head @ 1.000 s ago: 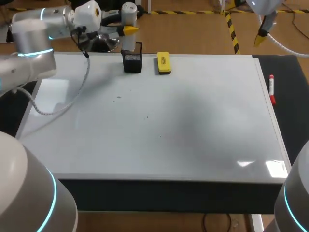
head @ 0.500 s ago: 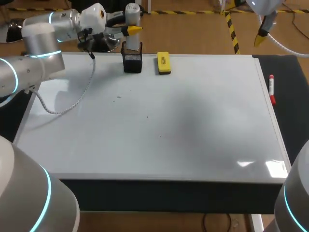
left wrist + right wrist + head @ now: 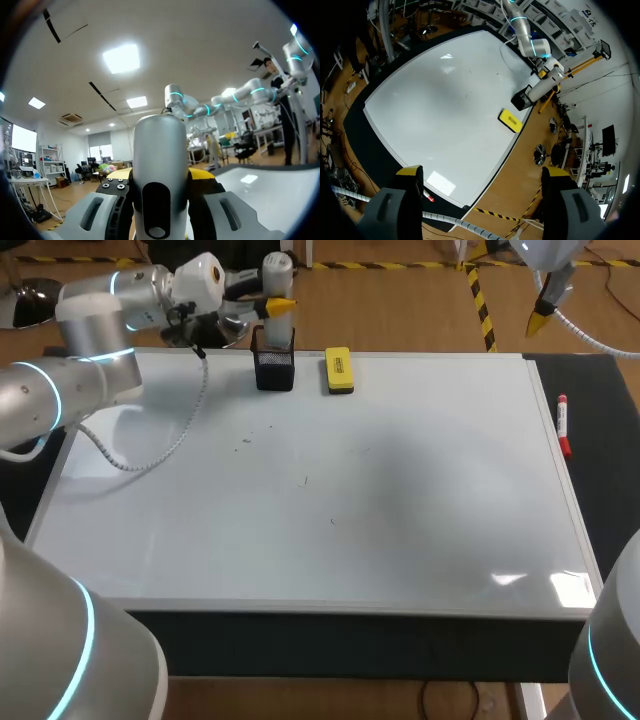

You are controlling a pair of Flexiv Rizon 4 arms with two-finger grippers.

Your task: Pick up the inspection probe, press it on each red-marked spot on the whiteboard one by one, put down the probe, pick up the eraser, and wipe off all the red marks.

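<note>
My left gripper point(image 3: 270, 305) is clamped on the probe point(image 3: 277, 264), right above the black holder point(image 3: 274, 372) at the whiteboard's point(image 3: 420, 500) far edge. Looks like the put-down step to me. Next I'd lower it straight in, let go, then go for the yellow eraser point(image 3: 339, 370) beside it. Right gripper point(image 3: 541, 320) hangs wide apart, off the board.

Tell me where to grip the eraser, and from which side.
Grip the eraser across its two long sides, near mid-length, coming straight down from above. It lies flat on the whiteboard with its broad face up, so the narrow width is likely the easier span. The holder beside it stands apart, leaving room.
</note>
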